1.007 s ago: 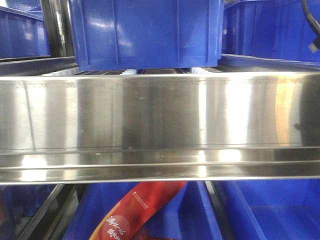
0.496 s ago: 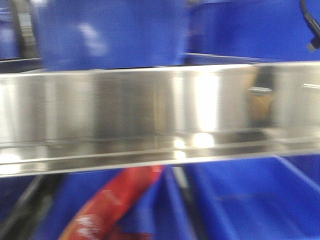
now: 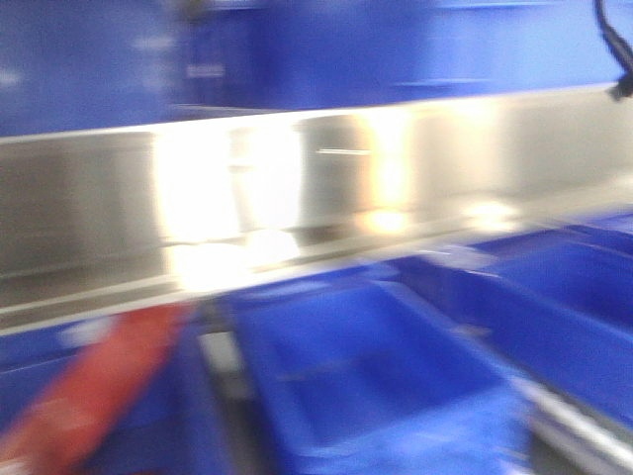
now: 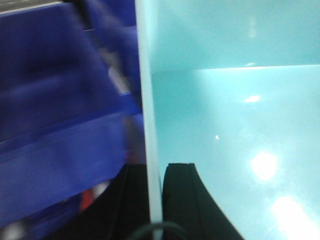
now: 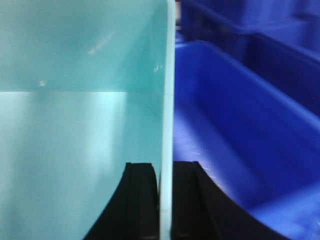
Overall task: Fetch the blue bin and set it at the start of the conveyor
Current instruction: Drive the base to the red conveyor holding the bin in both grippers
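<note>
Evidently both grippers are clamped on the bin (image 4: 225, 125). The left gripper (image 4: 155, 202) and right gripper (image 5: 165, 202) each pinch a side wall, one finger inside the bin, one outside. Dark crates (image 5: 240, 125) crowd just outside both walls, with a steel rail (image 3: 297, 188) beyond the bin. No conveyor belt is in view. The thin, smooth walls may slip if the arms pull unevenly, and the bin could clip a crate.
</note>
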Action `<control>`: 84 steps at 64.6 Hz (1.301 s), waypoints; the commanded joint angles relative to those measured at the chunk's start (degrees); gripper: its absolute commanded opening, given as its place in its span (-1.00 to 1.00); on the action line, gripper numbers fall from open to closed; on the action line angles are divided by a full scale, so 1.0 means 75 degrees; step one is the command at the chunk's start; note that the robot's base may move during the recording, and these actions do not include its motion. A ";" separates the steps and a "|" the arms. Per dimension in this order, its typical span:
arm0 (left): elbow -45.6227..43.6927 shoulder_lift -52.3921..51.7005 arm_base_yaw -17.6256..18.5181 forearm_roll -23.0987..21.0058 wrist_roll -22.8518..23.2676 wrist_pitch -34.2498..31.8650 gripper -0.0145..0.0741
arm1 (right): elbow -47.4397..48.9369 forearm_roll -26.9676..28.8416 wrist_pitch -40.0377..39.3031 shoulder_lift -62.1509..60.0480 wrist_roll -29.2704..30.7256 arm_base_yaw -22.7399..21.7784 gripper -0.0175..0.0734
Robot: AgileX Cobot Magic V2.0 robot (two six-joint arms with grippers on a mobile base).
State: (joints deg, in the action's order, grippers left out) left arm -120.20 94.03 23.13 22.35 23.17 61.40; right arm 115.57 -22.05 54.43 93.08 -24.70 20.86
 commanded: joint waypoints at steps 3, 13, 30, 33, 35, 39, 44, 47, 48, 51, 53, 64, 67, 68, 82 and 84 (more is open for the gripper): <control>-0.0081 -0.0148 -0.0002 0.0191 -0.0051 -0.0182 -0.92 | 0.0112 -0.0370 -0.0263 -0.0152 0.0090 -0.0019 -0.97; -0.0081 -0.0148 -0.0002 0.0191 -0.0051 -0.0182 -0.92 | 0.0112 -0.0370 -0.0263 -0.0152 0.0090 -0.0019 -0.97; -0.0081 -0.0148 -0.0002 0.0191 -0.0051 -0.0182 -0.92 | 0.0112 -0.0370 -0.0263 -0.0152 0.0090 -0.0019 -0.97; -0.0081 -0.0148 -0.0002 0.0191 -0.0051 -0.0182 -0.92 | 0.0112 -0.0373 -0.0276 -0.0152 0.0090 -0.0019 -0.97; -0.0081 -0.0148 -0.0002 0.0191 -0.0051 -0.0182 -0.92 | 0.0112 -0.0373 -0.0293 -0.0152 0.0090 -0.0019 -0.97; -0.0081 -0.0148 -0.0002 0.0191 -0.0051 -0.0182 -0.92 | 0.0112 -0.0373 -0.0293 -0.0152 0.0090 -0.0019 -0.97; -0.0081 -0.0148 -0.0002 0.0191 -0.0051 -0.0182 -0.92 | 0.0112 -0.0373 -0.0293 -0.0152 0.0090 -0.0019 -0.97; -0.0081 -0.0148 -0.0002 0.0191 -0.0051 -0.0182 -0.92 | 0.0112 -0.0373 -0.0293 -0.0152 0.0090 -0.0019 -0.97; -0.0081 -0.0148 -0.0002 0.0191 -0.0051 -0.0182 -0.92 | 0.0112 -0.0373 -0.0293 -0.0152 0.0090 -0.0019 -0.97; -0.0081 -0.0148 -0.0002 0.0191 -0.0051 -0.0182 -0.92 | 0.0112 -0.0373 -0.0308 -0.0152 0.0090 -0.0019 -0.97; -0.0081 -0.0148 -0.0002 0.0191 -0.0051 -0.0182 -0.92 | 0.0112 -0.0373 -0.0308 -0.0152 0.0090 -0.0019 -0.97; -0.0081 -0.0148 -0.0002 0.0191 -0.0051 -0.0182 -0.92 | 0.0112 -0.0373 -0.0308 -0.0152 0.0090 -0.0019 -0.97; -0.0081 -0.0148 -0.0002 0.0191 -0.0051 -0.0182 -0.92 | 0.0112 -0.0373 -0.0308 -0.0152 0.0090 -0.0019 -0.97; -0.0081 -0.0148 -0.0002 0.0191 -0.0051 -0.0182 -0.92 | 0.0112 -0.0373 -0.0308 -0.0152 0.0090 -0.0019 -0.97; -0.0081 -0.0148 -0.0002 0.0191 -0.0051 -0.0182 -0.92 | 0.0112 -0.0373 -0.0308 -0.0152 0.0090 -0.0019 -0.97; -0.0081 -0.0148 -0.0002 0.0191 -0.0051 -0.0182 -0.92 | 0.0112 -0.0373 -0.0308 -0.0152 0.0090 -0.0019 -0.97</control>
State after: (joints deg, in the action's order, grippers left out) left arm -120.20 94.03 23.13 22.13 23.17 61.27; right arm 115.57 -22.37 54.29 93.08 -24.70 20.86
